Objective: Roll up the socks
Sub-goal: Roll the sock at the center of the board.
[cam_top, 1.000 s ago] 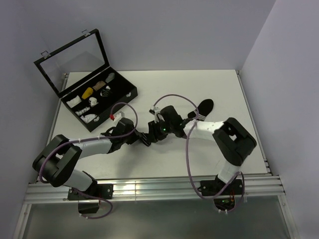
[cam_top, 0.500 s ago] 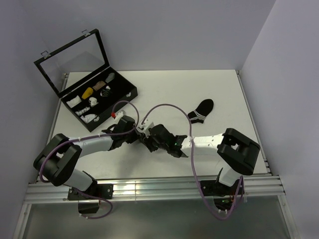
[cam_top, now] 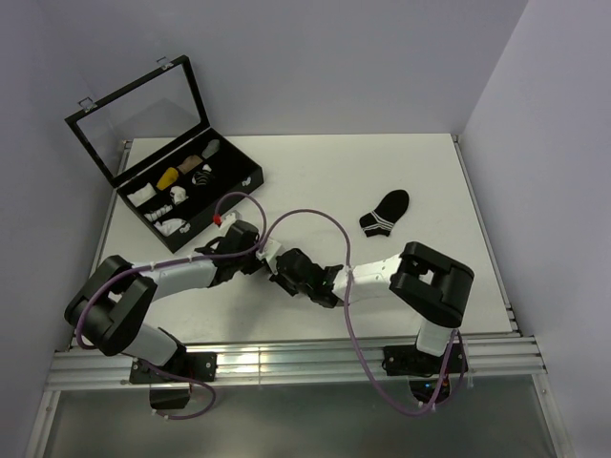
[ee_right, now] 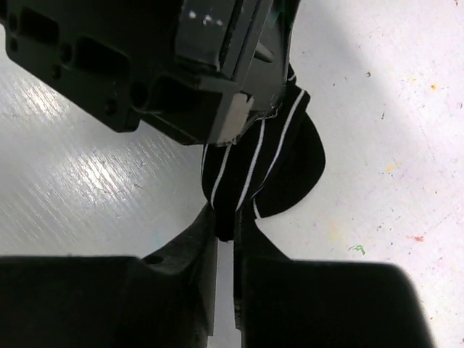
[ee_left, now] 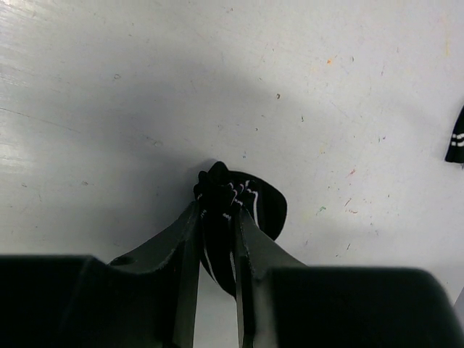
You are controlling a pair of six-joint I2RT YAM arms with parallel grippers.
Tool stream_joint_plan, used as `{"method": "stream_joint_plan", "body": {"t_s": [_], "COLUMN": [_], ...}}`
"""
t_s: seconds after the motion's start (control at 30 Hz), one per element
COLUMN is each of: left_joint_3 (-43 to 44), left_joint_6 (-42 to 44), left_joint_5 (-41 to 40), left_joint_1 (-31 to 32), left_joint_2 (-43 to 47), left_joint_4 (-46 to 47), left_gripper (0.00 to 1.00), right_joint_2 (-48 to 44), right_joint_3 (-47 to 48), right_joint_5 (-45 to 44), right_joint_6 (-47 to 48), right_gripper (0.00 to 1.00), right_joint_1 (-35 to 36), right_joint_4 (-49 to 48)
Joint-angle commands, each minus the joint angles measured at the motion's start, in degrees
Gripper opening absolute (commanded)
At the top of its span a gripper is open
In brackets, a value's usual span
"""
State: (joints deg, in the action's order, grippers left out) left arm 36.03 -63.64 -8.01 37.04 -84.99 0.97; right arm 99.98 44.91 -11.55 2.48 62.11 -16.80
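One black sock with thin white stripes [cam_top: 384, 212] lies flat on the table at the right; its edge also shows in the left wrist view [ee_left: 456, 138]. The other sock [ee_left: 254, 206] is bunched at the table's middle front, held from both sides. My left gripper [cam_top: 270, 259] is shut on its cuff end [ee_left: 217, 217]. My right gripper [cam_top: 283, 276] is shut on the same sock [ee_right: 264, 163] from the opposite side, pinching a fold between its fingertips [ee_right: 226, 225]. The left gripper's body [ee_right: 181, 65] fills the top of the right wrist view.
A black case [cam_top: 196, 205] with an open glass lid [cam_top: 141, 113] stands at the back left, holding small white, yellow and tan rolled bundles [cam_top: 169, 177]. The right arm's cable [cam_top: 315, 215] loops over the table's middle.
My right gripper has turned and come down at the bunched sock, and shut on it beside the left gripper. The left gripper barely moved.
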Motion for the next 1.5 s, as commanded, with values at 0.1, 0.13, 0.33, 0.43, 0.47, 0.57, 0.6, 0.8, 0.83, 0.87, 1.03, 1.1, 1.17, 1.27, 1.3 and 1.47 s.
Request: {"method": "stream_joint_plan", "body": {"t_s": [0.1, 0.13, 0.33, 0.43, 0.47, 0.57, 0.6, 0.8, 0.83, 0.87, 1.03, 1.1, 1.17, 1.27, 1.3, 1.47], "left_joint_3": [-0.61, -1.13, -4.56, -7.19, -7.81, -10.45, -11.24, -10.81, -10.81, -10.72, -9.67, -8.79, -8.26, -7.73, -7.21, -5.71], "left_joint_6": [1.5, 1.41, -0.52, -2.1, -2.63, -4.3, -4.74, -4.83, -4.83, -5.09, -6.15, -6.85, -7.72, -8.95, -9.22, -10.89], "left_joint_5": [0.63, 0.37, -2.18, -3.06, -3.5, -3.42, -3.24, -1.57, -1.4, -1.22, -0.78, -0.6, -0.25, 0.1, 0.1, 1.06], "left_joint_1": [0.23, 0.23, 0.23, 0.23, 0.23, 0.23, 0.23, 0.23, 0.23, 0.23, 0.23, 0.23, 0.23, 0.23, 0.23, 0.23], "left_joint_2": [2.45, 3.85, 11.14, 14.85, 15.64, 18.28, 18.72, 15.31, 14.6, 13.98, 8.89, 6.43, 4.23, 1.77, 1.15, -2.63], "left_joint_4": [-3.26, -3.17, -2.99, -2.12, -1.94, 0.5, 1.48, 4.03, 5.34, 5.88, 8.96, 9.48, 10.45, 11.86, 11.86, 10.98], "left_gripper": [0.34, 0.37, 0.66, 0.71, 0.71, 0.71, 0.72, 0.71, 0.71, 0.7, 0.7, 0.7, 0.7, 0.7, 0.7, 0.69], "right_joint_2": [-0.14, -0.14, 2.31, 3.89, 4.25, 6.7, 7.32, 12.42, 12.95, 13.39, 15.94, 16.38, 16.47, 16.65, 16.73, 17.17], "right_joint_3": [3.78, 4.22, 7.83, 7.74, 7.31, 5.73, 5.2, 2.38, 1.86, 1.59, 1.41, 1.59, 1.76, 1.85, 1.77, 1.15], "right_joint_5": [6.7, 8.46, 26.12, 35.61, 37.98, 48.18, 52.2, 61.38, 62.43, 62.96, 63.85, 63.58, 63.06, 62.62, 62.53, 61.74], "right_joint_6": [-4.75, -7.12, -17.05, -22.23, -23.65, -29.89, -33.3, -46.05, -47.47, -48.7, -52.84, -52.84, -52.67, -52.49, -52.75, -53.54], "right_gripper": [0.0, 0.0, 0.0, 0.0, 0.0, 0.0, 0.0, 0.0, 0.0, 0.0, 0.0, 0.0, 0.0, 0.0, 0.0, 0.0], "right_joint_1": [-1.63, -3.46, -11.47, -15.51, -17.44, -20.69, -21.41, -25.89, -26.33, -26.6, -27.92, -27.92, -28.0, -28.0, -28.0, -28.36], "right_joint_4": [3.16, 5.0, 10.38, 8.72, 7.75, 1.7, -2.24, -16.31, -17.64, -18.79, -21.79, -21.18, -20.56, -19.68, -19.94, -20.38]}}
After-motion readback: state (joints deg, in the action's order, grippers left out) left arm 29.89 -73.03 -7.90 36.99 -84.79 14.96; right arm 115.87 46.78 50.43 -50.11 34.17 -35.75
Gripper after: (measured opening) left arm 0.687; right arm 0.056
